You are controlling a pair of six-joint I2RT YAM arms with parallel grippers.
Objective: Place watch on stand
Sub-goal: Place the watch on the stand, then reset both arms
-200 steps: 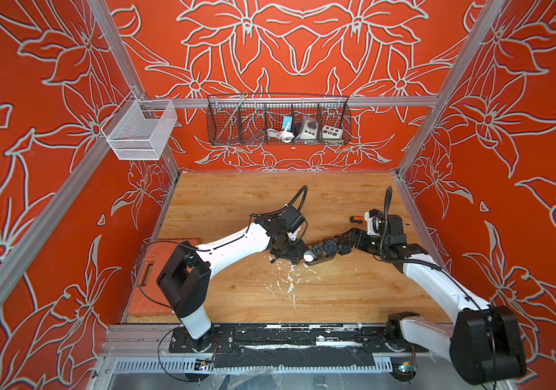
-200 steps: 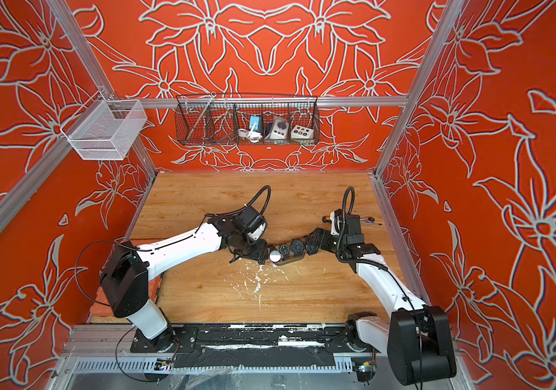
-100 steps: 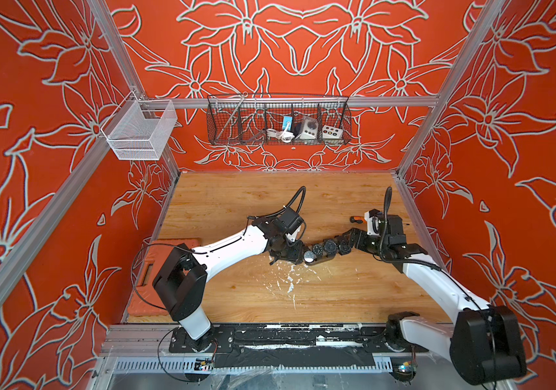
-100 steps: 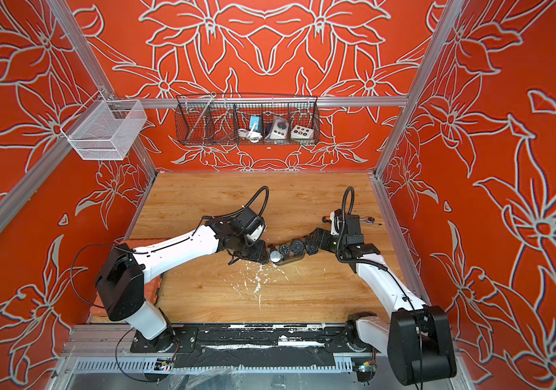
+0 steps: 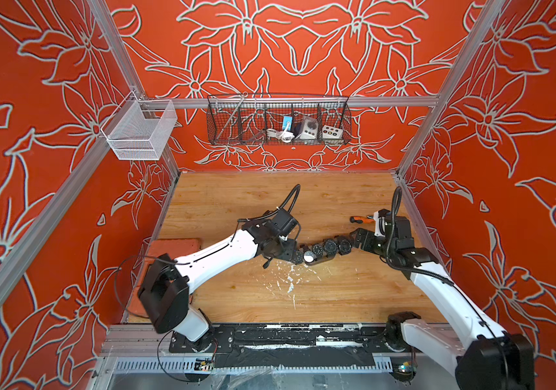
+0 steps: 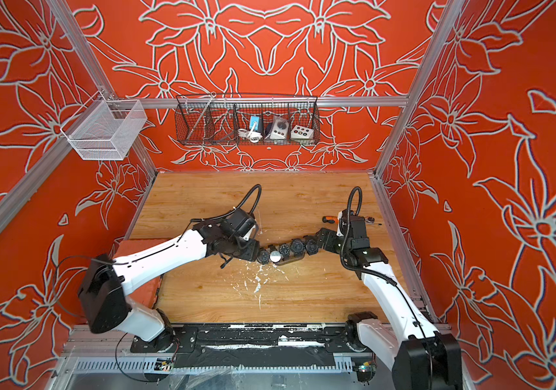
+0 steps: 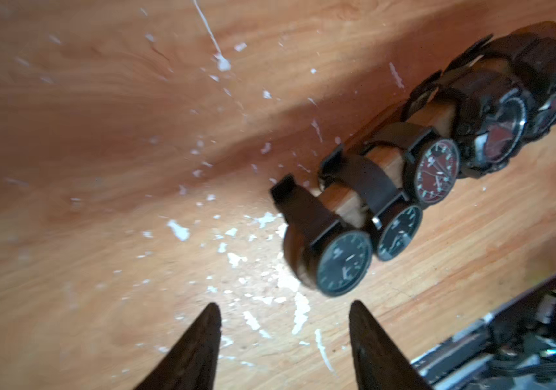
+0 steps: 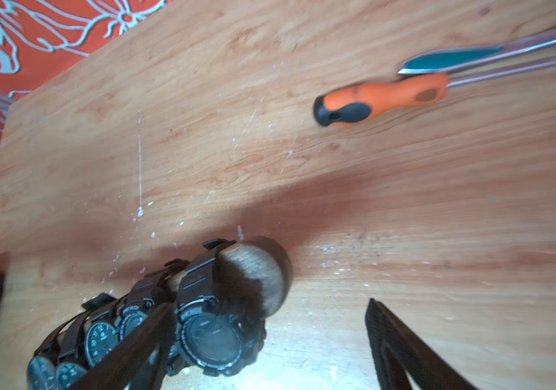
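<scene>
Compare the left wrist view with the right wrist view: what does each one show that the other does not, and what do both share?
Only the left wrist view shows the left gripper, open and empty, just short of the end watch. Only the right wrist view shows the orange-handled screwdriver, a metal tool beside it and the red wall. Both show the wooden stand with its row of watches on the wooden table.
</scene>
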